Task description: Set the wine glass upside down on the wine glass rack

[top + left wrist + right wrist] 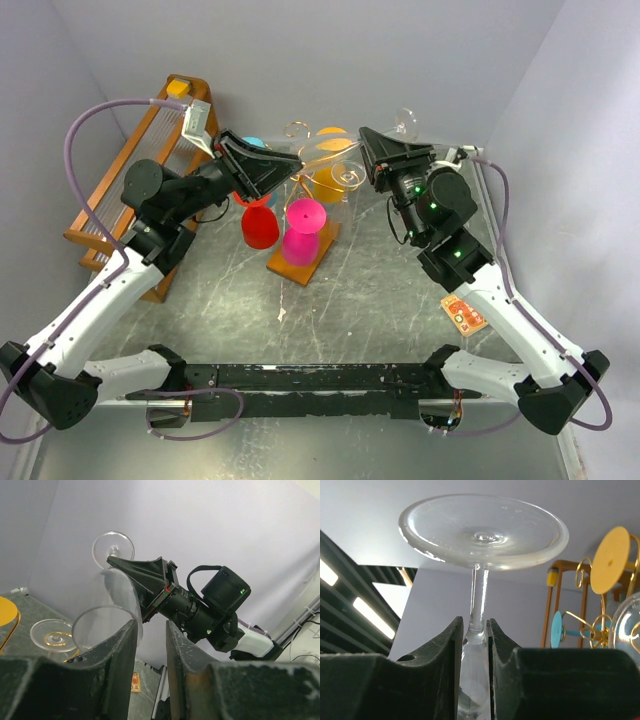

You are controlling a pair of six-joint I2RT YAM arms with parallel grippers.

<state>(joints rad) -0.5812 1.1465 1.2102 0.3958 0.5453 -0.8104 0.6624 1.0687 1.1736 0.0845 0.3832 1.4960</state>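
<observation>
A clear wine glass (335,150) is held in the air above the rack, its round foot (482,532) away from the rack and its bowl (102,625) toward my left arm. My right gripper (368,146) is shut on its stem where it meets the bowl (475,622). My left gripper (292,165) is open, its jaws a narrow gap apart (150,625) with nothing between them; the bowl's rim lies beside its left finger (122,645). The wine glass rack (305,255), gold wire on a brown wooden base, stands below.
Red (260,225), pink (303,228), orange (330,182) and blue (255,143) glasses hang upside down on the rack, and a clear one (350,175). A tall orange-brown slatted frame (130,190) stands at the left wall. A small orange card (463,313) lies at the right.
</observation>
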